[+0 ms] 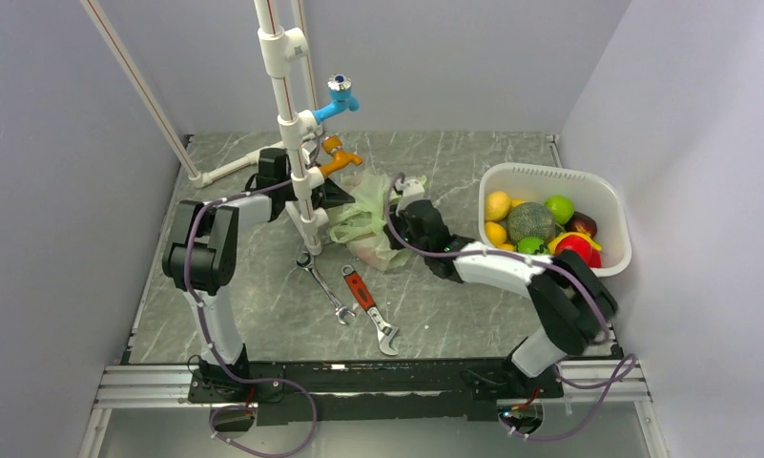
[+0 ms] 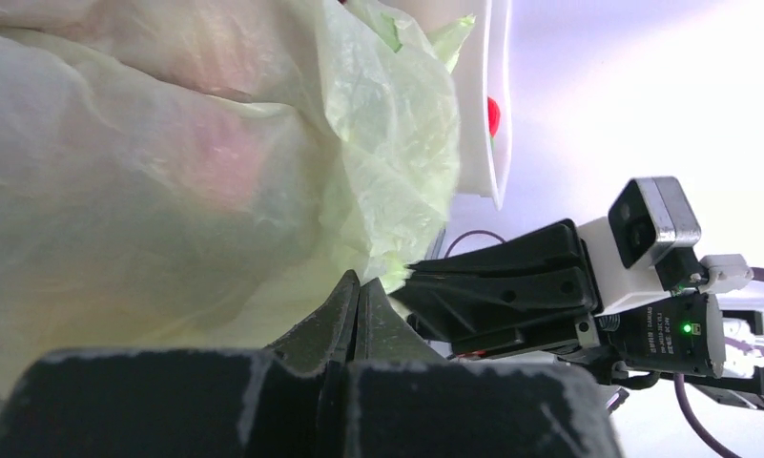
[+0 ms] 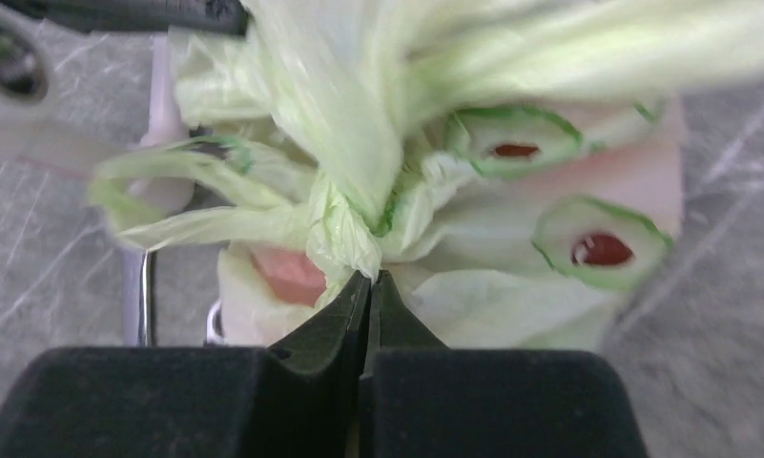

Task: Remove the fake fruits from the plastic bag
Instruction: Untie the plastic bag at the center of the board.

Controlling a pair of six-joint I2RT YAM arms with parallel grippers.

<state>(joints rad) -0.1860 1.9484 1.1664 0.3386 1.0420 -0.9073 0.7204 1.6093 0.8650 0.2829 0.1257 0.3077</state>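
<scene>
The pale green plastic bag (image 1: 366, 221) lies on the table's middle, between my two grippers. Pink fake fruit shows through its film in the left wrist view (image 2: 216, 162) and in the right wrist view (image 3: 287, 272). My left gripper (image 1: 336, 197) is shut, its tips pinching the bag's left edge (image 2: 363, 286). My right gripper (image 1: 403, 216) is shut on the bag's twisted knot (image 3: 368, 279). The bag (image 3: 359, 143) is bunched and tied above that knot. My right gripper also shows in the left wrist view (image 2: 511, 286).
A white oval tub (image 1: 607, 196) at the right holds several fake fruits. A white pipe stand (image 1: 290, 124) with a blue tap (image 1: 340, 95) and an orange tap (image 1: 338, 153) rises just left of the bag. A silver wrench (image 1: 325, 287) and a red-handled wrench (image 1: 368, 307) lie in front.
</scene>
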